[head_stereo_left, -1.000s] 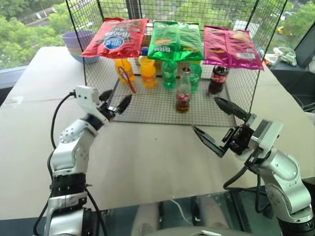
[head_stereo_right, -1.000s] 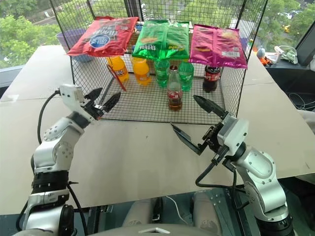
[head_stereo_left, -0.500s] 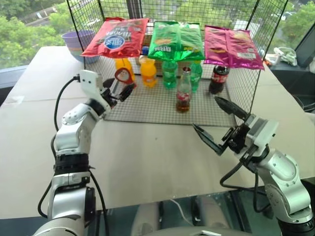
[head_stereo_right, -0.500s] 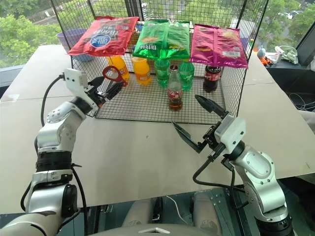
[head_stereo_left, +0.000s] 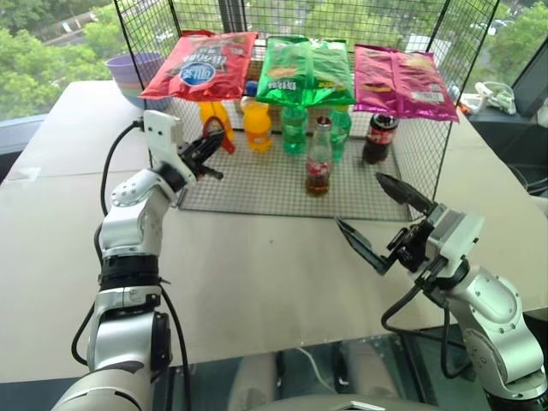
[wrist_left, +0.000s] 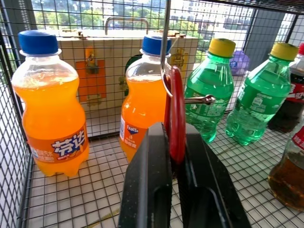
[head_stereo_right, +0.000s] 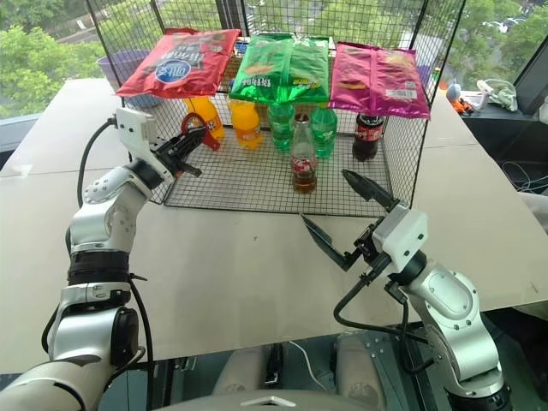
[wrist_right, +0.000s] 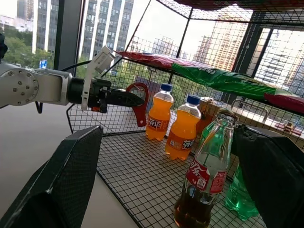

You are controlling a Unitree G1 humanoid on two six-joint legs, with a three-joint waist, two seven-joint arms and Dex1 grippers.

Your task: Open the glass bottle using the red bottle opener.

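Note:
The red bottle opener point(wrist_left: 176, 109) hangs from a metal hook inside the wire rack point(head_stereo_left: 257, 187), at the rack's left front. My left gripper point(head_stereo_left: 212, 147) is shut on the opener's upper part, and its black fingers point(wrist_left: 148, 180) press it from both sides. The glass bottle point(head_stereo_left: 319, 158) stands upright in the middle of the rack floor, with a red label and dark cola in its lower part. In front of the rack and to the bottle's right, my right gripper point(head_stereo_left: 358, 199) stands wide open above the table and holds nothing.
Two orange soda bottles point(head_stereo_left: 257, 124), green bottles point(head_stereo_left: 295, 128) and a squat dark cola bottle point(head_stereo_left: 380, 139) stand behind the glass bottle. Red point(head_stereo_left: 199, 64), green point(head_stereo_left: 306, 70) and pink point(head_stereo_left: 402, 81) snack bags lie on the rack's top. A purple bowl point(head_stereo_left: 133, 73) sits far left.
My left gripper has risen and gone forward to the hanging opener, then shut on it. The right arm has stayed where it was.

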